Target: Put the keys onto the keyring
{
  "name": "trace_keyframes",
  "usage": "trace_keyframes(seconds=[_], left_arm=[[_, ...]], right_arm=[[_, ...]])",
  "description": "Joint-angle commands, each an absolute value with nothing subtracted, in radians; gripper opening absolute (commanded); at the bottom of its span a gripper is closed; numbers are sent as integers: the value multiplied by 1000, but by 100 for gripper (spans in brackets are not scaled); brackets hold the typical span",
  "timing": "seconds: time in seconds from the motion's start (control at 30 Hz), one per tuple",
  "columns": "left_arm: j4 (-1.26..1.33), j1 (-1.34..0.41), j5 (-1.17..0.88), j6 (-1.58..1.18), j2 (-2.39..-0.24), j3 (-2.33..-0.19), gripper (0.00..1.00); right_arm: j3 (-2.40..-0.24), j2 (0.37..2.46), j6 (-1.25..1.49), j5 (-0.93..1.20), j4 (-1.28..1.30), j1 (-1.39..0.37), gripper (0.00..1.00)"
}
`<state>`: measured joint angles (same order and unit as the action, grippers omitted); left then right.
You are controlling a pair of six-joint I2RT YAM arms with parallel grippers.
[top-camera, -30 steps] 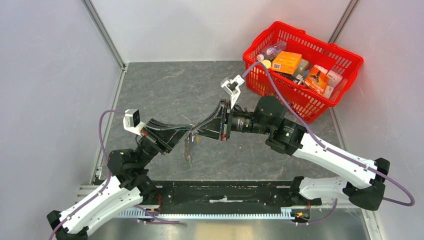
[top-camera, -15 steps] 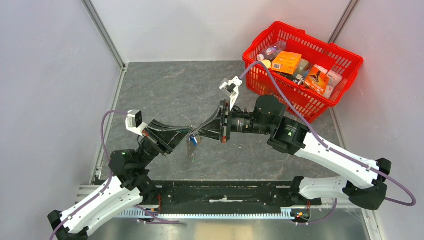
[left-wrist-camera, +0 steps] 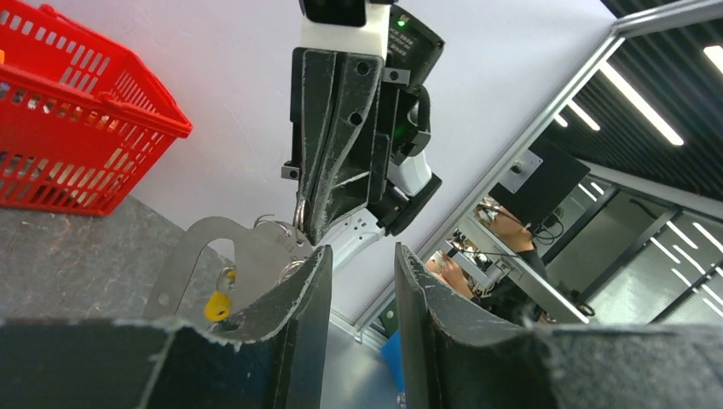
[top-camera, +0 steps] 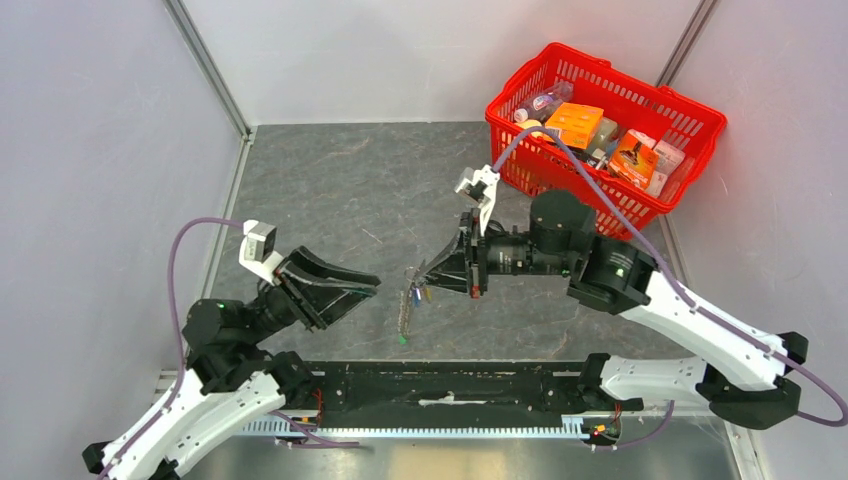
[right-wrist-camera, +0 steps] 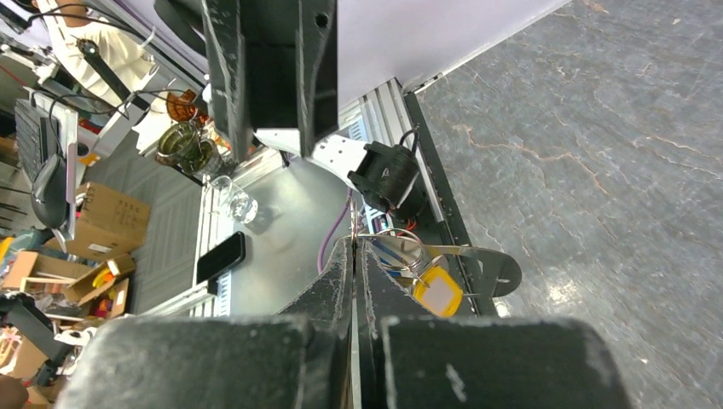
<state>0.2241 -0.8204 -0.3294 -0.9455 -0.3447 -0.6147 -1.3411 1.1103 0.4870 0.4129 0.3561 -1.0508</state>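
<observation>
Grey tabletop [top-camera: 330, 190]; keyring [top-camera: 406, 310] dangles from pinched right fingers [top-camera: 437, 272], small parts indistinct.

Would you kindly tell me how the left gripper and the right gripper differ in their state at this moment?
The left gripper stands with its jaws apart and empty, whereas the right gripper is shut on the keyring. The left gripper is clear of the keyring, while the right gripper has it hanging from its tips. Both are black, two-fingered, and point towards each other.
</observation>
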Motion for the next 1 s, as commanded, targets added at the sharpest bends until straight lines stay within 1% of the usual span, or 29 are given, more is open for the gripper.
trace_keyframes(seconds=[0.0, 0.13, 0.4, 0.7, 0.97], left_arm=[[44, -822, -435, -842, -349, -718, 40], [6, -822, -483, -829, -416, -765, 40], [-18, -822, -594, -816, -556, -830, 40], [-25, -822, -665, -802, -606, -856, 40], [-55, -822, -686, -798, -618, -847, 40]], right_arm=[[-1425, 1058, 402, 449, 487, -1048, 0], [-1475, 1082, 353, 511, 610, -1049, 0], [-1535, 1120, 284, 628, 754, -1049, 0], [-1583, 1175, 227, 658, 846, -1049, 0], [-1616, 1240, 217, 675, 851, -1049, 0]])
